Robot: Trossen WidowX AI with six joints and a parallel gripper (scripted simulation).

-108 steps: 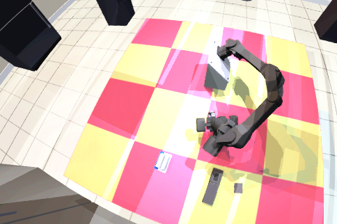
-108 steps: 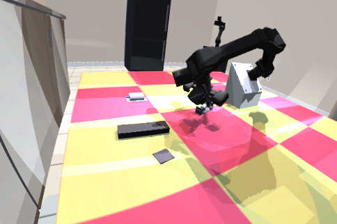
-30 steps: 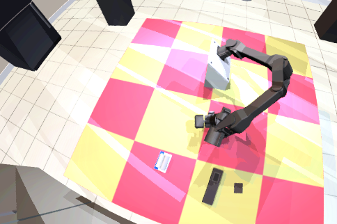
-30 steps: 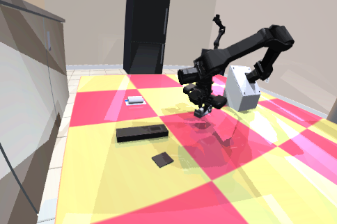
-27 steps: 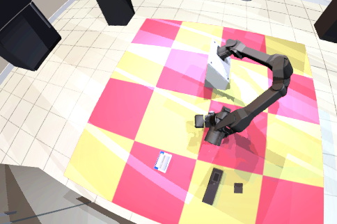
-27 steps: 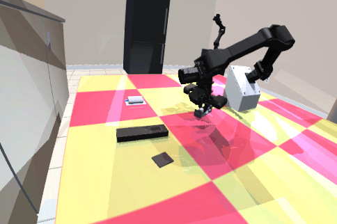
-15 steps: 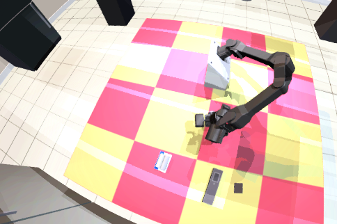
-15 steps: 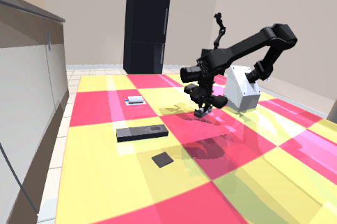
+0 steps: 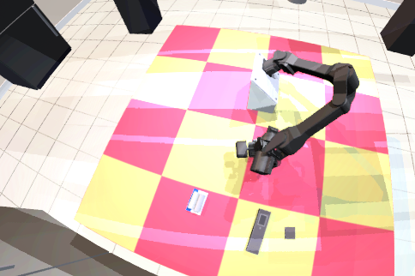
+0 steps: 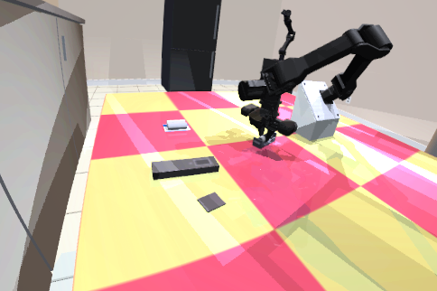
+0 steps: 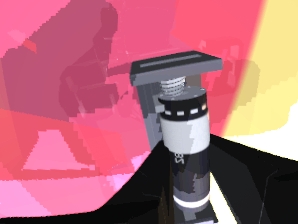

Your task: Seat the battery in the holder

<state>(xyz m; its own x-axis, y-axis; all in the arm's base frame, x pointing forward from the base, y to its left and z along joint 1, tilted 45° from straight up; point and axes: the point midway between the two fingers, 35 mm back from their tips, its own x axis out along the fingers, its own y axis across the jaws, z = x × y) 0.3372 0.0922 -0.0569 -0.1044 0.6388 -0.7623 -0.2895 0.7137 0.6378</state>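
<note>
My gripper [image 11: 184, 144] [image 10: 266, 136] is shut on the battery. The battery [image 11: 186, 165] is a dark cylinder with a white band. It lies between the two black fingers, which hide part of its sides. The grey holder [image 11: 213, 66] [image 10: 262, 144] is at the fingertips, its end wall across the top of the wrist view. The coil spring [image 11: 172, 86] stands between that wall and the battery's near end. The holder's lip is not clear, and I cannot tell if the battery is fully flat. The arm hides much of this in the top view.
A white and blue piece [image 9: 197, 201] [image 10: 177, 126] lies on the checkered mat. A long dark box [image 9: 257, 236] [image 10: 181, 169] and a small dark square [image 9: 290, 232] [image 10: 211, 201] lie farther from the arm's base. The light grey base block [image 9: 262, 94] [image 10: 316, 120] stands behind the gripper.
</note>
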